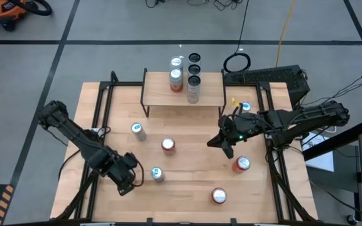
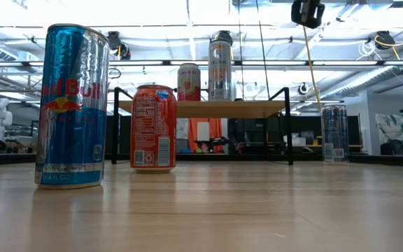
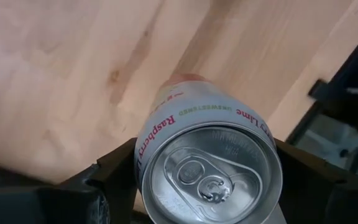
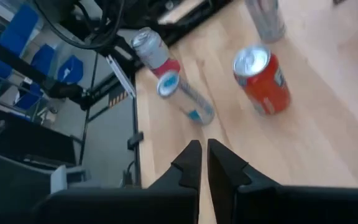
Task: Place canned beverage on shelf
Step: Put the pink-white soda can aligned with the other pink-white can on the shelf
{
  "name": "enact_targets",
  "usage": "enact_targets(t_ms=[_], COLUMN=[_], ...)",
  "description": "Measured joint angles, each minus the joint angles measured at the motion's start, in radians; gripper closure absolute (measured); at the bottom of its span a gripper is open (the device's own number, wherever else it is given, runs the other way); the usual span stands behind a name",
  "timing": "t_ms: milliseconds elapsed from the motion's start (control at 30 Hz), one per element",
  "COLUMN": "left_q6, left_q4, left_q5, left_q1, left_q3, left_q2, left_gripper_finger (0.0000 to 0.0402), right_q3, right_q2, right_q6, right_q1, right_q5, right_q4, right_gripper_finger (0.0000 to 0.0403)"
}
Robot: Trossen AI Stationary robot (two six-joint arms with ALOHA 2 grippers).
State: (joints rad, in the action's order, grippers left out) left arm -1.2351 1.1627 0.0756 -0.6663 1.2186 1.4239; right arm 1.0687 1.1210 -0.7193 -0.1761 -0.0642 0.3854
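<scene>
- Left gripper (image 3: 207, 186) clamps a Raspberry Lime can (image 3: 210, 162) near the table's (image 1: 187, 182) front
- Right gripper (image 4: 202, 155), fingers pinched together, hovers empty before the shelf (image 1: 162, 94)

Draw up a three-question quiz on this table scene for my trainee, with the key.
1. True or false: the right gripper holds a can.
2. The left gripper is closed on which can? A) the Raspberry Lime can B) the blue Red Bull can C) the orange-red can
3. Fill in: that can is held in the ___, not yet on the shelf.

Key: 1 false, it is shut and holds nothing. 2 A. 3 air.
</scene>
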Motion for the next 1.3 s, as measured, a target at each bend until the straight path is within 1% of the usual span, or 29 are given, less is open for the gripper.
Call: enact_targets(t_ms=[133,267,333,433,533,600,700,767,833,867,933,1033,1167,1300], left_q6=[-0.036,-0.132,-0.174,-0.202,-0.233,-0.255,-0.278,-0.278,-0.278,-0.278,-0.278,-0.278,-0.277,-0.275], left_q4=[0.133,0.287,0.325,0.336,0.323,0.297,0.237,0.191,0.145,0.121,0.068,0.002,-0.072,-0.119], left_q5=[-0.012,-0.058,-0.079,-0.114,-0.157,-0.189,-0.215,-0.219,-0.219,-0.220,-0.221,-0.224,-0.225,-0.225], left_q1=[0.044,0.101,0.132,0.182,0.235,0.269,0.316,0.348,0.376,0.390,0.419,0.451,0.482,0.503], left_q3=[0.152,0.308,0.380,0.473,0.541,0.567,0.584,0.585,0.585,0.585,0.585,0.585,0.585,0.585], left_q2=[0.000,-0.001,-0.001,-0.001,-0.001,-0.002,-0.002,-0.002,-0.002,-0.002,-0.002,-0.002,-0.002,-0.001], left_gripper_finger=[0.0115,0.0115,0.0115,0.0115,0.0115,0.0115,0.0115,0.0115,0.0115,0.0115,0.0115,0.0115,0.0115,0.0116], right_q3=[0.000,0.000,0.000,0.000,0.002,0.028,0.107,0.189,0.271,0.314,0.386,0.460,0.499,0.528], right_q2=[0.000,0.007,0.015,0.034,0.050,0.066,0.094,0.124,0.158,0.179,0.216,0.264,0.309,0.349], right_q6=[0.006,0.012,0.046,0.120,0.172,0.217,0.341,0.428,0.502,0.534,0.589,0.622,0.662,0.652], right_q1=[0.000,-0.003,-0.008,-0.019,-0.034,-0.037,-0.043,-0.044,-0.044,-0.043,-0.036,-0.033,-0.034,-0.035], right_q5=[0.016,0.017,0.019,0.031,0.096,0.147,0.200,0.241,0.295,0.304,0.305,0.305,0.317,0.330], right_q4=[-0.026,-0.085,-0.123,-0.231,-0.333,-0.337,-0.306,-0.266,-0.192,-0.156,-0.079,0.004,0.025,0.061], right_gripper_finger=[0.0379,0.0342,0.0318,0.0272,0.0221,0.0186,0.0137,0.0109,0.0088,0.0079,0.0066,0.0057,0.0053,0.0052])
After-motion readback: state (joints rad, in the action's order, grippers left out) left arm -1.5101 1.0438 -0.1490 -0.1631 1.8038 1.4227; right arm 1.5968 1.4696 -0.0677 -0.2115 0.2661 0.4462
